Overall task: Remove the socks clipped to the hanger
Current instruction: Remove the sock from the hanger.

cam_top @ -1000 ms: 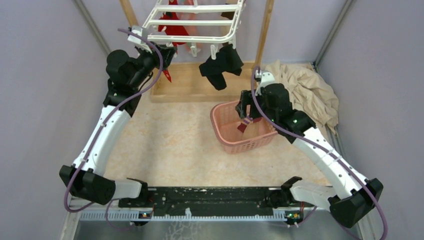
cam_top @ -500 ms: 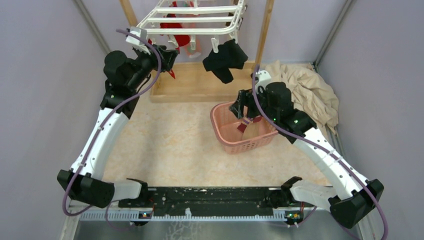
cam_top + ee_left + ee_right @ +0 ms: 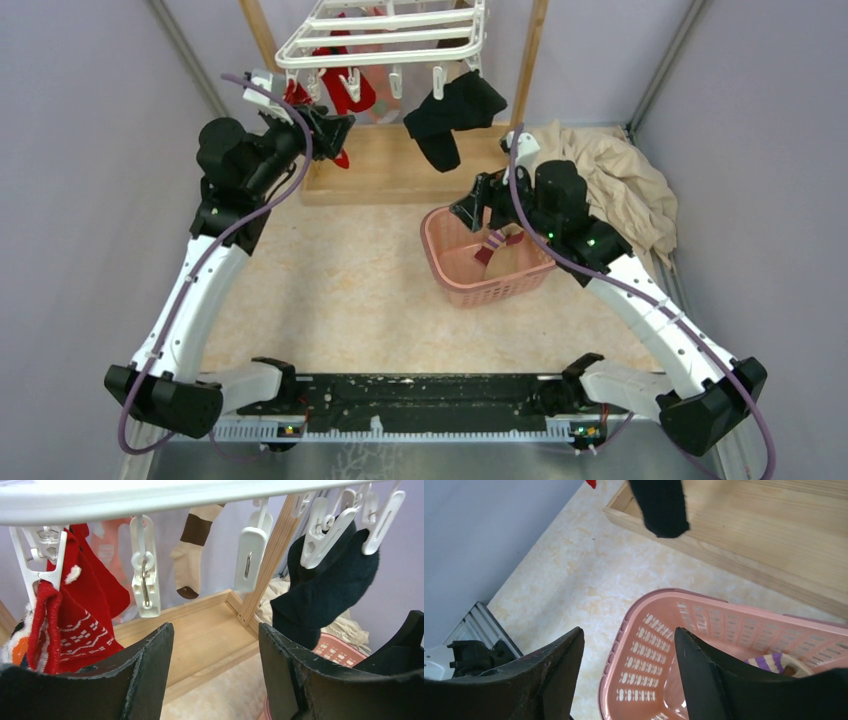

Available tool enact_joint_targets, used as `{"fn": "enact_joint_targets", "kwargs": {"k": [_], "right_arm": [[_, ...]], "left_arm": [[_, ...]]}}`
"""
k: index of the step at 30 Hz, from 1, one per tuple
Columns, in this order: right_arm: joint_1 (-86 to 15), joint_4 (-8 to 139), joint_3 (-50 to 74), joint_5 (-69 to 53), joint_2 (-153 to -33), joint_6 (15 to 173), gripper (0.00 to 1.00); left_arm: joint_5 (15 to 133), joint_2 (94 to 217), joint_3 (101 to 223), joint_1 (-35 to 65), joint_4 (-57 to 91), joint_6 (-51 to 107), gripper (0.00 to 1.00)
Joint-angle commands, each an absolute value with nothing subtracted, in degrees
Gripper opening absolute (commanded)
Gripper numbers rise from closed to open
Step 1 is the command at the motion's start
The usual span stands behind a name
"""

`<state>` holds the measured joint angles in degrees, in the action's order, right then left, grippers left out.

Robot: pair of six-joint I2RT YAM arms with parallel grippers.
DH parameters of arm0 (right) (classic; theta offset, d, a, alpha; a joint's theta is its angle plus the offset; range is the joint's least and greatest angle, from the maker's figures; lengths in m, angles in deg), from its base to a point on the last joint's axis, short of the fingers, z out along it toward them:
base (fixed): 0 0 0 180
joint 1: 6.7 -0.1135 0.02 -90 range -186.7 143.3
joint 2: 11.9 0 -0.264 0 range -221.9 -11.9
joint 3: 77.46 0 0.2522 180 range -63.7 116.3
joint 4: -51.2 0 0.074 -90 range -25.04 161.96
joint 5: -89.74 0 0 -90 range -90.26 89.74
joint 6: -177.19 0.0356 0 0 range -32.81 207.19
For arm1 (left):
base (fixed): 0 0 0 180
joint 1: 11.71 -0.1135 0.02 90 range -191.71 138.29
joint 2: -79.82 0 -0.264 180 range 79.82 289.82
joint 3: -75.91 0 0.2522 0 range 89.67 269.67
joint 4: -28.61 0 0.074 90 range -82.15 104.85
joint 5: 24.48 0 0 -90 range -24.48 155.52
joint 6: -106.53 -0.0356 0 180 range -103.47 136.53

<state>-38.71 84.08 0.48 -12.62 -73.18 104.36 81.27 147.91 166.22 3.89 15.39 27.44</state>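
Observation:
The white hanger (image 3: 380, 30) hangs from the wooden frame, and its bar crosses the top of the left wrist view (image 3: 150, 497). Red patterned socks (image 3: 345, 85) (image 3: 75, 615), a black sock (image 3: 450, 115) (image 3: 325, 585) (image 3: 661, 505), a brown-and-beige striped sock (image 3: 192, 550) and a pink sock (image 3: 107, 540) are clipped to it. My left gripper (image 3: 335, 125) (image 3: 216, 630) is open and empty, just below the hanger's near-left clips. My right gripper (image 3: 468, 208) (image 3: 629, 635) is open and empty over the left rim of the pink basket.
The pink lattice basket (image 3: 450, 280) (image 3: 674, 625) holds a beige-and-maroon sock (image 3: 505, 255) and a purple-striped one (image 3: 774, 661). A wooden post (image 3: 530, 60) and wooden base tray (image 3: 390, 170) stand behind. A beige cloth (image 3: 610, 180) lies at the back right. Walls close in on both sides.
The hanger has swung up and back toward level. My left gripper has drawn a little away from its corner. My right gripper has risen and shifted left over the basket.

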Motion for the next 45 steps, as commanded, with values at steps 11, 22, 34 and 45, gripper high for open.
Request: {"fn": "enact_joint_targets", "kwargs": {"k": [11, 22, 34, 45], "right_arm": [[-38.34, 71.05, 7.73, -10.91, -79.8, 103.91, 0.62], [-38.26, 71.6, 13.68, -6.91, -84.2, 100.25, 0.66], [-36.45, 71.65, 11.09, -3.11, -81.42, 98.68, 0.7], [-32.42, 64.77, 12.1, -12.99, -85.63, 101.7, 0.76]], "left_arm": [[85.04, 144.51, 165.51, 3.97, 13.2, 30.68, 0.7], [85.24, 147.1, 166.91, 8.91, 14.05, 30.33, 0.71], [79.37, 149.85, 168.5, 17.02, 13.72, 27.21, 0.72], [77.8, 150.45, 169.14, 19.33, 13.19, 26.42, 0.73]]}}
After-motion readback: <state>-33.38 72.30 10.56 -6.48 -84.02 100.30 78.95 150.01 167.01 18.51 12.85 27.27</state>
